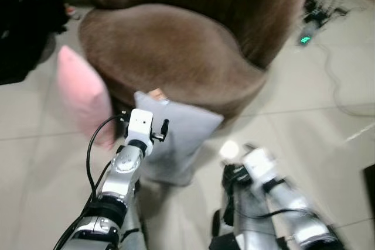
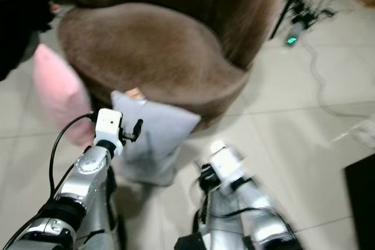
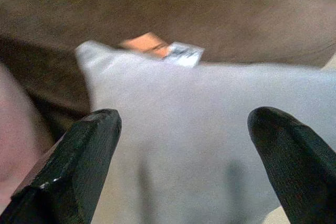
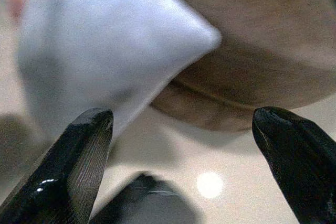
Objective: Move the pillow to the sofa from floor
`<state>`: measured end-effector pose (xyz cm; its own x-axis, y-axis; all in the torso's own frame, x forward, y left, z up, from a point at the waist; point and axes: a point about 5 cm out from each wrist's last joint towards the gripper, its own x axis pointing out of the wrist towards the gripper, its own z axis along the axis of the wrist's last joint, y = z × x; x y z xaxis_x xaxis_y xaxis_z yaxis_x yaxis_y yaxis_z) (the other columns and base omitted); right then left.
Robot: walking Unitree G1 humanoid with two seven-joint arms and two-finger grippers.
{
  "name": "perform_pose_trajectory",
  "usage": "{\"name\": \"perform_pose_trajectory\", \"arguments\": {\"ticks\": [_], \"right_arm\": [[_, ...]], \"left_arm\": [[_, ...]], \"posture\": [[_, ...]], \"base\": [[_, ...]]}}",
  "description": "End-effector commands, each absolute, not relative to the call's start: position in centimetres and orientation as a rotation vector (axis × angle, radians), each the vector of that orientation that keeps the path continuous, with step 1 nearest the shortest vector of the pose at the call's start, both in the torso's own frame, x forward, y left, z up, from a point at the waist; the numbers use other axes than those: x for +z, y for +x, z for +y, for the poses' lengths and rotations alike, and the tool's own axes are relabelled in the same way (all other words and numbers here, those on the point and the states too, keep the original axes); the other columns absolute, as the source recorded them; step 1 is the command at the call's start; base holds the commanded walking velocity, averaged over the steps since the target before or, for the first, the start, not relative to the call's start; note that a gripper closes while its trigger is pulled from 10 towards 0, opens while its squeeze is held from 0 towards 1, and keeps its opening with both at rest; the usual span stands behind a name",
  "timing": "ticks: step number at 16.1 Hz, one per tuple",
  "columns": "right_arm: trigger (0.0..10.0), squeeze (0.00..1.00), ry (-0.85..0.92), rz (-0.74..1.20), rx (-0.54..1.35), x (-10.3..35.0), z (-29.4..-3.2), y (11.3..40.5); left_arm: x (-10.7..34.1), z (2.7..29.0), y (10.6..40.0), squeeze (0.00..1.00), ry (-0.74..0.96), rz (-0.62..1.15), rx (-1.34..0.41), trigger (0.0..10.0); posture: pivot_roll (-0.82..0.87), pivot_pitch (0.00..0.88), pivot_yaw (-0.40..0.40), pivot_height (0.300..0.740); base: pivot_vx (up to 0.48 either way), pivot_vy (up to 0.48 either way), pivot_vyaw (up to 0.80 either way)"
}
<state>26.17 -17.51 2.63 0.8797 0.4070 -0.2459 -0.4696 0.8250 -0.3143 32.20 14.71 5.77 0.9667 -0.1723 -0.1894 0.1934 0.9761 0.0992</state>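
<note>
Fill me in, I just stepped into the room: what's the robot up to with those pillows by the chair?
The robot faces a brown sofa chair. A grey pillow leans on the floor against its front, with a pink pillow beside it. The left claw is open and pointed at the grey pillow from close by, not gripping it yet. The right claw, also open, sits lower near the pillow's corner. Nothing is on the seat so far.

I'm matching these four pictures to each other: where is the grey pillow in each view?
Left eye view: grey pillow centre, propped against the brown sofa.
Right eye view: left of centre, against the sofa.
Left wrist view: middle, seen between the two black fingers.
Right wrist view: upper left.
Shared landmark: the brown sofa behind it.
</note>
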Motion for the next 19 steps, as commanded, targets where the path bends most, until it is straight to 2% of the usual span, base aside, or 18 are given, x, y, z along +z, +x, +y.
{"name": "perform_pose_trajectory", "arguments": {"ticks": [1, 4, 6, 7, 9, 10, 14, 15, 19], "right_arm": [[10.0, 0.0, -0.383, 0.136, 0.428, 4.2, -18.9, 27.0], [10.0, 0.0, -0.424, 0.11, 0.412, 6.4, -20.2, 27.6], [10.0, 0.0, -0.521, 0.099, 0.461, 7.6, -21.2, 27.8], [10.0, 0.0, -0.669, 0.063, 0.511, 9.0, -21.9, 28.4], [10.0, 0.0, -0.682, 0.011, 0.491, 10.8, -22.1, 30.1], [10.0, 0.0, -0.619, 0.02, 0.448, 11.2, -22.1, 31.0], [10.0, 0.0, -0.13, 0.131, 0.261, 10.2, -23.3, 33.9], [10.0, 0.0, -0.09, 0.169, 0.231, 9.5, -23.2, 34.2], [10.0, 0.0, -0.119, 0.212, 0.264, 8.8, -22.5, 34.4]], "left_arm": [[5.7, 14.2, 32.1, 0.0, 0.114, 0.183, -0.206, 10.0], [5.6, 14.0, 32.1, 0.0, 0.103, 0.185, -0.208, 10.0], [5.6, 14.0, 32.0, 0.0, 0.101, 0.182, -0.202, 10.0], [5.7, 14.0, 32.0, 0.0, 0.108, 0.177, -0.201, 10.0], [5.7, 14.2, 31.8, 0.0, 0.114, 0.178, -0.2, 10.0], [5.7, 14.3, 31.8, 0.0, 0.118, 0.177, -0.201, 10.0], [5.5, 14.0, 31.3, 0.0, 0.106, 0.173, -0.186, 10.0], [5.6, 13.8, 31.3, 0.0, 0.102, 0.169, -0.183, 10.0], [5.4, 14.3, 30.8, 0.0, 0.106, 0.167, -0.162, 10.0]], "posture": [[0.03, 0.204, -0.082, 0.474], [0.03, 0.21, -0.085, 0.474], [0.03, 0.217, -0.085, 0.474], [0.04, 0.225, -0.081, 0.474], [0.05, 0.236, -0.067, 0.474], [0.06, 0.24, -0.062, 0.474], [0.1, 0.261, -0.098, 0.474], [0.11, 0.264, -0.1, 0.474], [0.12, 0.268, -0.11, 0.474]], "base": [[0.375, 0.296, 0.0], [0.218, 0.373, 0.0], [0.0, 0.433, 0.0], [0.0, 0.0, 0.0], [0.0, 0.0, 0.0], [0.0, 0.0, 0.0], [0.0, 0.0, 0.0], [0.0, 0.0, 0.0], [0.0, 0.0, 0.0]]}}
